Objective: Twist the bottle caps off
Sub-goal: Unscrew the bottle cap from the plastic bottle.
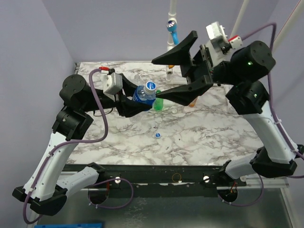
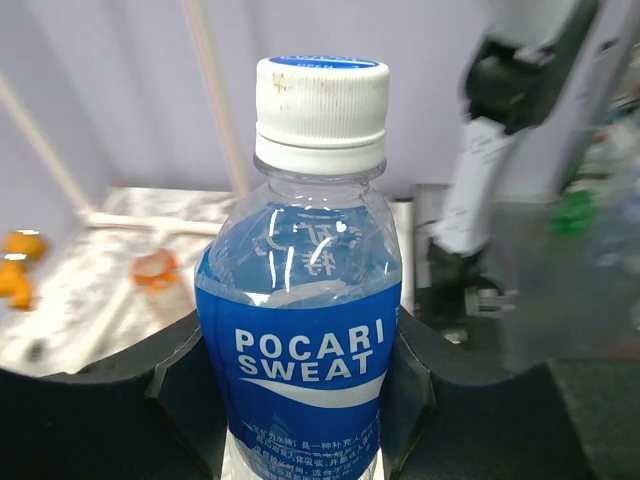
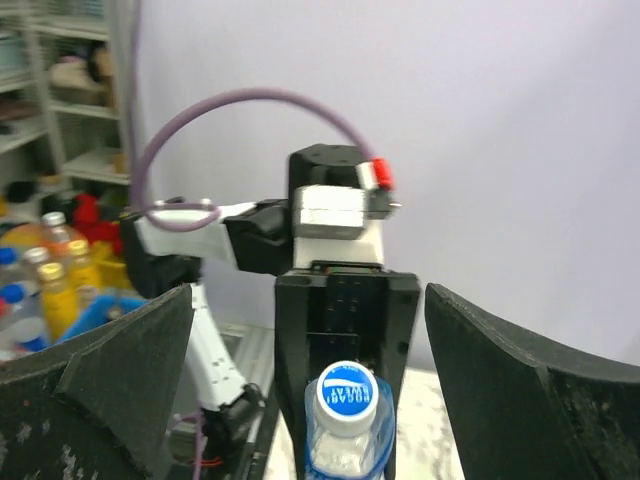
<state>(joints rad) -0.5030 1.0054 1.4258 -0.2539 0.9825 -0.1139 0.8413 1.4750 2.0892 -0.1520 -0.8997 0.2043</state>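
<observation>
Your left hand (image 2: 300, 405) is clamped on the bottle (image 2: 300, 330). Its two fingers (image 2: 175, 385) press the blue label (image 2: 305, 365) from either side, and the bottle is lifted clear of the surface (image 1: 213, 137). Your right hand (image 1: 164, 76) has its jaws spread wide apart and holds nothing. The bottle sits in front of its gap, short of its fingertips.

Expect the bottle to be light and thin-walled. The clear shoulder looks soft enough to buckle if you squeeze it harder, and the glossy label is probably slippery, so the body may turn in the left hand's grip once you apply torque. How much liquid is inside can't be made out.

The cap (image 2: 321, 100) is the stiff part. It is white with a blue top and has fine ribs around its side. Take it by that ribbed wall, above the collar ring, and keep off the neck.

The long axis runs from the base, hidden below the left hand's fingers, out through the cap. From above it leans up and away from the left hand. The cap's blue top faces mostly upward, so the twist axis runs across the right hand's approach.
</observation>
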